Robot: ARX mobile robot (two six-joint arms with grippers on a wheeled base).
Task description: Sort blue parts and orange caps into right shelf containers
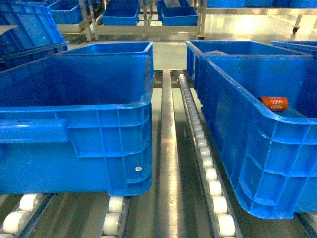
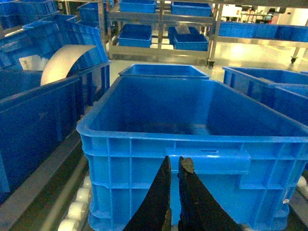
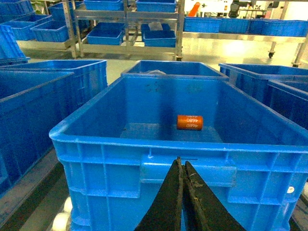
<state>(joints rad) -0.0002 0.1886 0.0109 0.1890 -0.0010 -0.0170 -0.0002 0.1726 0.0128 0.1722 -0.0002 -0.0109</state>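
looks like you're between picks here: both arms sit low in front of the bins with nothing in hand. left gripper (image 2: 173,166) has its jaws nearly touching on nothing, right gripper (image 3: 182,168) is pressed closed and empty too. one orange cylinder (image 3: 189,121) already lies on the floor of the right bin (image 1: 257,119), right of centre in the head view. left bin (image 1: 99,106) looks empty. no loose parts in view, so next you'd need to find one.

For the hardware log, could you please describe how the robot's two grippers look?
Both the left gripper and the right gripper have two long, black, tapering fingers with rough, worn surfaces. One left fingertip looks chipped grey. No cables or markings show.
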